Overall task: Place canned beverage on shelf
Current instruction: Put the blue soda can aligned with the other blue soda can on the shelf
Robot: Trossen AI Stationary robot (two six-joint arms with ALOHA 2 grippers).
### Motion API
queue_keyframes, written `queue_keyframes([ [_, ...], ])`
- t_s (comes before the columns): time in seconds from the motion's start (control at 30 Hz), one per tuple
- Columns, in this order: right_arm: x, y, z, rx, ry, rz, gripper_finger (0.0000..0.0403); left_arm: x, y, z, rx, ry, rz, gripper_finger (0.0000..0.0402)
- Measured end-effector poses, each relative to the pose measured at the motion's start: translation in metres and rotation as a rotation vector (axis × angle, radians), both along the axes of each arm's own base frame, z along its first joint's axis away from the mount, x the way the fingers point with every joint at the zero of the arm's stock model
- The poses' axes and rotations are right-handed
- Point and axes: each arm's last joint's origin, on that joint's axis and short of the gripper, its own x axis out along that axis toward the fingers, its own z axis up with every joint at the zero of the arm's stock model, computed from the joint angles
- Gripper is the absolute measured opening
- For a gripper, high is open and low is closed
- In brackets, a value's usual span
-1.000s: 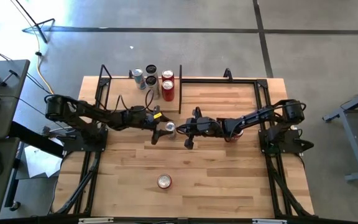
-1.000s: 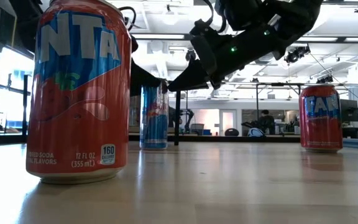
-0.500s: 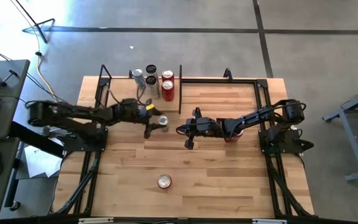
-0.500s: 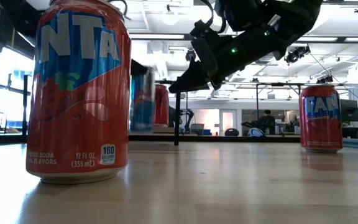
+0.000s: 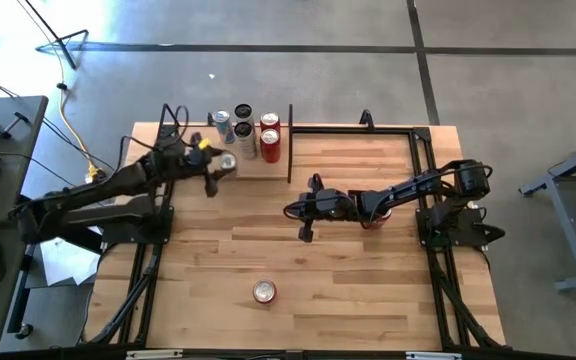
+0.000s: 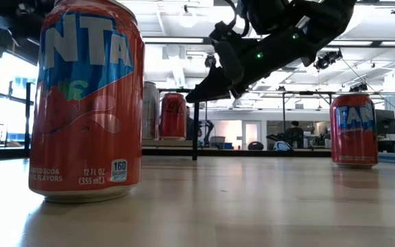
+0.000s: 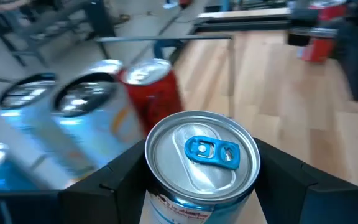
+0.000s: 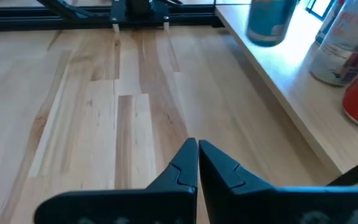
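My left gripper (image 5: 220, 166) is shut on a blue canned beverage (image 7: 202, 158) with a silver top, over the near left part of the shelf (image 5: 230, 172). The shelf is a pale board with black rod uprights at the table's far edge. Several cans (image 5: 256, 130) stand on it, red and silver, just beyond the held can. Whether the held can's bottom touches the board, I cannot tell. My right gripper (image 5: 290, 210) hangs shut above the middle of the table with nothing in it. My left gripper pinches the can's side wall just under the rim (image 7: 160, 186), one dark finger (image 7: 120, 177) on each side. The fingers come nearly level from the table's left. The can stands upright in the hold, its top (image 5: 228, 160) up.
A red can (image 5: 264, 291) stands alone near the table's front edge, filling the left of the low view (image 6: 88, 103). Another red can (image 6: 354, 130) stands under my right arm. Black frame rails (image 5: 423, 160) run along the table's sides.
My left gripper has drawn back from the middle of the table, beside my right gripper, toward the far left and upward, carrying the can upright over to the shelf. It has also swung round as it went.
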Motion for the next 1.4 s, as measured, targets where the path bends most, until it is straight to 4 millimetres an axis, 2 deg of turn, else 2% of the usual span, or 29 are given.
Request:
queue_keyframes([
  [0.23, 0.0, 0.0, 0.0, -0.007, 0.001, 0.004, 0.0, -0.01, 0.024, -0.005, 0.024, 0.049, 0.094, 0.0223],
  [0.47, 0.0, 0.0, 0.0, -0.007, 0.002, 0.013, 0.0, -0.02, 0.046, -0.013, 0.0, 0.063, 0.054, 0.0223],
  [0.77, 0.0, 0.001, 0.0, -0.008, 0.002, 0.017, 0.0, -0.037, 0.071, -0.018, -0.05, -0.009, 0.026, 0.0223],
  [1.17, 0.0, 0.001, 0.0, -0.008, 0.002, 0.018, 0.0, -0.041, 0.099, -0.033, -0.091, -0.075, -0.023, 0.0223],
  [1.4, 0.0, 0.001, 0.0, -0.008, 0.002, 0.018, 0.0, -0.04, 0.105, -0.037, -0.105, -0.094, -0.047, 0.0223],
])
